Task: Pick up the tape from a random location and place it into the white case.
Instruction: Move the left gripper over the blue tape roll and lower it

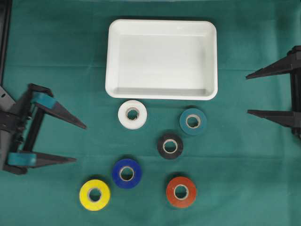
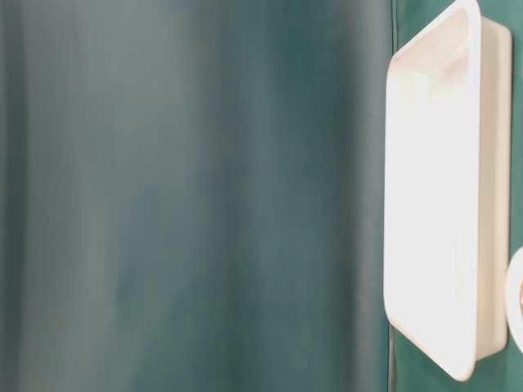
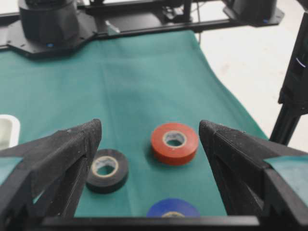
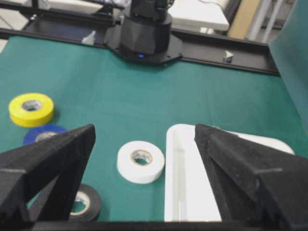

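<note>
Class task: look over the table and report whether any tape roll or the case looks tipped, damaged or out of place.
Nothing stands out. All six tape rolls lie flat on the green cloth, and the white case sits upright, empty.

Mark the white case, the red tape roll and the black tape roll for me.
white case (image 1: 162, 28): overhead view, far rim.
red tape roll (image 1: 172, 188): overhead view, left side of its top face.
black tape roll (image 3: 119, 169): left wrist view, right part of its top face.

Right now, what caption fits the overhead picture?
Six tape rolls below an empty white case, both claws open.
</note>
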`<state>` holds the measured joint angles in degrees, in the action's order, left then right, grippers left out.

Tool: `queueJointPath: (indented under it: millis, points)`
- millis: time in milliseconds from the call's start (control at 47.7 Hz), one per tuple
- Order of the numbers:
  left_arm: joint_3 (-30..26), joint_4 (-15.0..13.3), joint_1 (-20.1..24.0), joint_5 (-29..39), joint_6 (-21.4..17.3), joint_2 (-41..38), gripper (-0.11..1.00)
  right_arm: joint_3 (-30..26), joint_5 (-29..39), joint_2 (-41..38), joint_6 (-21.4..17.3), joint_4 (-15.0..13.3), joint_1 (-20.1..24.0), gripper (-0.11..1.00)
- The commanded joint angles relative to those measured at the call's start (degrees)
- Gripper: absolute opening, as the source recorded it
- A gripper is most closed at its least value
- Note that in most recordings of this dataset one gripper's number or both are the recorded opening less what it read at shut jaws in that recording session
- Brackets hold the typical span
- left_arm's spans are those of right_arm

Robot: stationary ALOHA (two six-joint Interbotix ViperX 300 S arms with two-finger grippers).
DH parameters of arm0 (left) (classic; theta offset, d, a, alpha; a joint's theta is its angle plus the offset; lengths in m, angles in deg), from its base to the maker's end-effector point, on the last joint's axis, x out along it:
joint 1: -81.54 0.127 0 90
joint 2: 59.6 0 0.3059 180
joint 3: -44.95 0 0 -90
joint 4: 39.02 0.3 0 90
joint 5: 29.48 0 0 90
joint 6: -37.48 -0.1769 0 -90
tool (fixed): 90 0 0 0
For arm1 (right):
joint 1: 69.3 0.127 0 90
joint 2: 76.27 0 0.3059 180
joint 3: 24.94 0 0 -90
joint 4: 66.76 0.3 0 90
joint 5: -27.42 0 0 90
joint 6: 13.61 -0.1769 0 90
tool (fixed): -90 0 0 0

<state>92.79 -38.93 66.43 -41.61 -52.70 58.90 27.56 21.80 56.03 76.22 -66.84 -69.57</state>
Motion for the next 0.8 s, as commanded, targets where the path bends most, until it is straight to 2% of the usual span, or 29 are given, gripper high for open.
queueJointPath:
  millis: [0, 378, 587, 713, 776]
  points:
    - [-3.5, -0.1, -0.8, -1.1, -0.1, -3.2, 0.98, -1.7, -0.4, -0.4, 0.1, -0.2, -0.1, 0.92]
    - [-11.5, -0.1, -1.8, -1.3, -0.3, -14.2, 0.99, -1.8, -0.4, -0.6, 0.1, -0.3, -0.1, 0.92]
    - [-12.9, -0.1, -1.8, 0.0, -0.1, -15.3, 0.99, -1.8, -0.4, -0.5, 0.1, -0.3, -0.1, 0.92]
    - [-14.5, -0.1, -1.8, 4.2, 0.3, -15.1, 0.99, -2.1, -0.2, -0.5, 0.1, -0.3, -0.1, 0.92]
    - [-16.4, -0.1, -1.8, 8.8, 0.3, -15.6, 0.99, -2.3, -0.1, -0.6, 0.1, -0.3, -0.1, 0.92]
